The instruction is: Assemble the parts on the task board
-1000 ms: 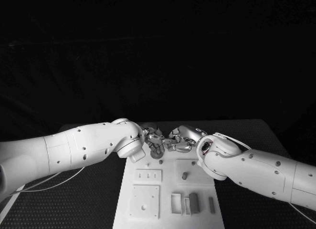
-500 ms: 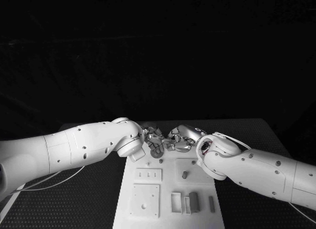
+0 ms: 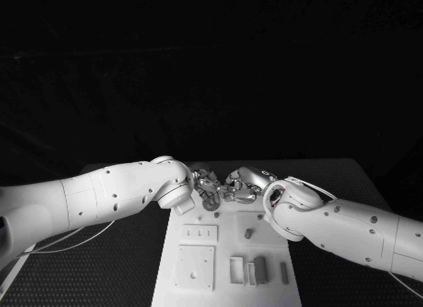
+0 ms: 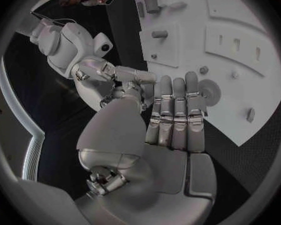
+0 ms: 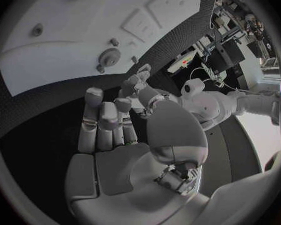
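Observation:
The white task board (image 3: pixel 225 256) lies on the black table, and both hands meet above its far end. My left hand (image 3: pixel 205 187) and right hand (image 3: pixel 241 188) touch fingertip to fingertip there. In the left wrist view my left hand (image 4: pixel 172 120) has a bare palm and straight fingers side by side, with the right hand's fingers (image 4: pixel 125 75) reaching to its thumb. The right wrist view gives the same picture of my right hand (image 5: pixel 109 130), with the left hand's fingers (image 5: pixel 137 82) at its thumb. Whether a part sits between the thumbs is hidden. A round disc (image 4: pixel 209 91) (image 5: pixel 109 56) sits on the board just under the fingertips.
A grey peg (image 3: pixel 248 235) stands mid-board. Near the front edge are a white frame (image 3: pixel 236 270), a grey block (image 3: pixel 259 272) and a thin grey bar (image 3: pixel 284 274). A slotted plate (image 3: pixel 199 234) and a square plate (image 3: pixel 194 268) lie on the left half. A cable (image 3: pixel 73 242) trails at the left.

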Robot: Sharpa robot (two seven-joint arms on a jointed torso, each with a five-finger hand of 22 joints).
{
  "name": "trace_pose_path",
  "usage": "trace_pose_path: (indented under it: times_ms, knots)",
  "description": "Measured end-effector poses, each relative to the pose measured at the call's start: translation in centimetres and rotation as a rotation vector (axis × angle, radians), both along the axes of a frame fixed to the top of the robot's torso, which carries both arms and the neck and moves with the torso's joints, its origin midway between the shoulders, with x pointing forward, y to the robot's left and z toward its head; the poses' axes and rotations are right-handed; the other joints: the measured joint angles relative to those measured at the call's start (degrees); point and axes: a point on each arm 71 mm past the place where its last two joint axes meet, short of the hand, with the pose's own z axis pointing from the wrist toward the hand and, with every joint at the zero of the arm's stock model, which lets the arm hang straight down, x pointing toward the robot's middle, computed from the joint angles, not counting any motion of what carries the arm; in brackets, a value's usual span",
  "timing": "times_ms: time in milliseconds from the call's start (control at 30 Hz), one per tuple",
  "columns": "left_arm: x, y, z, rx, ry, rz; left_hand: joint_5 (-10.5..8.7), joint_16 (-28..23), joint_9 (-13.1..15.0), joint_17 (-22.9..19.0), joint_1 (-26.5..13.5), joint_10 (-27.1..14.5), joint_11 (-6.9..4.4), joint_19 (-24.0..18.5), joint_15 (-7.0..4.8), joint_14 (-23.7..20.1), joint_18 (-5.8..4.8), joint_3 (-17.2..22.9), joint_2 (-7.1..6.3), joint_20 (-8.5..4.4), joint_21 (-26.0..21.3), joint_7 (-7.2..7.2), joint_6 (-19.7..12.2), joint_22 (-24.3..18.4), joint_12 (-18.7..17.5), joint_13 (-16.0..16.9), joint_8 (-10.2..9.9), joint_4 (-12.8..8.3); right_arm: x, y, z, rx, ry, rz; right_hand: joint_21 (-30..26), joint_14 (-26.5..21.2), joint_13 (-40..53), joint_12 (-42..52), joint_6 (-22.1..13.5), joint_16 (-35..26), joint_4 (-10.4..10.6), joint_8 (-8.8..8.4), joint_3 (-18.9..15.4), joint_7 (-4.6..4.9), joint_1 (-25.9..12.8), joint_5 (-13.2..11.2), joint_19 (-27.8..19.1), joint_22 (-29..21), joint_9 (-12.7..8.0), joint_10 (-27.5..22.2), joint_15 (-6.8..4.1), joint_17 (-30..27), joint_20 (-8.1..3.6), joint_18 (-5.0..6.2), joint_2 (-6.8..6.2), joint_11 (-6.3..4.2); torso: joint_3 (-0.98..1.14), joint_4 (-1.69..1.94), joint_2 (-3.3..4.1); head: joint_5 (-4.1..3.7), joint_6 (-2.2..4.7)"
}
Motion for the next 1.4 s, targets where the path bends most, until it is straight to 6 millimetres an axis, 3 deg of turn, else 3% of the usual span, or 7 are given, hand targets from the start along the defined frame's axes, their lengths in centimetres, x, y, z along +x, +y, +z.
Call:
trace_pose_path:
  times_ms: [133, 233, 500, 667, 767, 933, 1400]
  knots:
    - [0.04, -0.03, -0.03, 0.0, 0.004, 0.003, 5.34, 0.62, 0.23, -0.11, 0.81, 0.29, -0.27, 0.13, 0.0, 0.0, -0.05, 0.0, -0.81, -0.12, 0.0, -0.15, 0.56, 0.52, 0.25, 0.33, 0.0, 0.0, -0.01, 0.05, 0.01, -0.002, -0.002, 0.0, 0.0, 0.16, 0.0, 0.0, 0.09, 0.0, -0.01, 0.0, -0.01, -0.08, 0.0, 0.0, 0.0, 0.0, 0.0, 0.08, 0.01, 0.0, 0.0, -0.01, 0.0, 0.08, 0.01, 0.0, 0.0, 0.08, -0.12]
    - [0.05, -0.01, -0.05, -0.002, 0.009, 0.006, 8.26, 0.87, 0.34, -0.13, 1.45, 0.29, -0.27, 0.22, 0.0, 0.0, -0.1, -0.01, -0.93, -0.21, 0.0, -0.15, 0.56, 0.86, 0.25, 0.5, 0.0, 0.0, -0.03, 0.13, 0.0, -0.003, -0.002, 0.0, 0.0, 0.16, 0.0, 0.0, 0.1, 0.0, -0.02, 0.0, -0.02, -0.08, 0.0, 0.0, 0.0, 0.0, 0.01, 0.09, 0.01, 0.0, 0.0, -0.02, 0.0, 0.09, 0.02, 0.0, 0.0, 0.12, -0.14]
    - [-0.01, -0.05, -0.11, -0.01, 0.026, 0.014, 13.45, 1.55, 0.67, -0.21, 3.11, 0.51, -0.46, 0.22, -0.2, -0.21, -0.25, -0.09, 0.14, -0.2, 0.0, -0.36, 0.77, 1.56, 0.63, 0.76, -0.13, 0.08, -0.02, 0.18, -0.07, -0.008, -0.001, -0.004, 0.0, 0.24, 0.0, 0.0, 0.13, 0.0, 0.1, 0.0, 0.11, -0.09, -0.2, 0.0, 0.0, 0.0, 0.03, 0.1, 0.09, 0.0, 0.0, -0.04, -0.2, 0.1, 0.04, -0.02, -0.01, 0.25, -0.22]
    - [-0.06, -0.01, -0.13, -0.022, 0.039, 0.02, 14.79, 1.56, 0.67, -0.31, 4.84, 0.56, -0.41, 0.22, -0.2, -0.21, -0.5, 0.14, 0.36, -0.2, -0.02, -0.36, 0.78, 1.87, 0.63, 0.84, -0.47, -0.46, 0.01, 0.21, -0.11, -0.01, 0.0, -0.006, 0.0, 0.24, -0.05, -0.01, 0.14, 0.0, 0.11, 0.0, 0.11, -0.1, -0.12, 0.0, 0.0, 0.0, 0.03, 0.18, 0.09, 0.0, 0.01, -0.04, -0.27, 0.18, 0.02, -0.03, -0.02, 0.23, -0.32]
    - [-0.08, -0.01, -0.14, -0.028, 0.046, 0.023, 12.55, 1.95, 0.67, -0.54, 6.4, 0.43, -0.52, 0.22, -0.2, -0.21, -0.62, 2.76, -0.23, -0.2, -0.49, -0.35, 0.77, 2.02, 0.62, 0.84, -0.84, -0.17, 0.03, 0.2, -0.13, -0.011, 0.0, -0.007, 0.0, 0.24, -0.05, -0.01, 0.16, 0.0, 0.11, -0.02, 0.11, -0.11, -0.05, 0.0, 0.0, 0.0, 0.03, 0.18, 0.1, 0.0, 0.01, -0.05, -0.2, 0.18, 0.02, -0.03, -0.03, 0.18, -0.35]
    - [-0.12, 0.0, -0.17, -0.04, 0.059, 0.03, 12.4, 1.95, 0.94, -0.72, 7.75, 0.42, -0.5, 0.22, -0.4, -0.41, -0.5, 4.68, -0.92, -0.19, -0.78, -0.34, 0.75, 2.21, 0.63, 0.84, -1.19, -0.66, 0.05, 0.18, -0.17, -0.013, 0.001, -0.007, 0.0, 0.25, -0.05, -0.01, 0.17, 0.0, 0.1, -0.03, 0.11, -0.12, 0.11, -0.01, 0.0, 0.0, 0.03, 0.18, 0.11, 0.0, 0.01, -0.05, -0.07, 0.19, 0.01, 0.01, -0.01, 0.1, -0.44]
    - [-0.27, 0.67, -0.73, -0.132, 0.186, 0.112, 16.51, 1.95, 1.02, -1.18, 9.38, 0.11, -0.2, 0.09, 0.04, -1.26, -0.5, 5.91, -2.21, -0.06, -1.84, 0.06, 0.35, 2.58, 0.4, 0.77, -1.1, -1.4, -0.02, 0.37, -0.27, -0.011, 0.003, -0.001, 0.0, 0.32, -0.05, 0.0, 0.18, 0.0, 0.09, -0.18, 0.1, -0.13, 0.55, -0.04, -0.01, 0.0, 0.36, 0.19, 0.2, -0.01, 0.01, -0.06, -0.5, 0.19, 0.04, 0.01, 0.01, -0.06, -0.58]
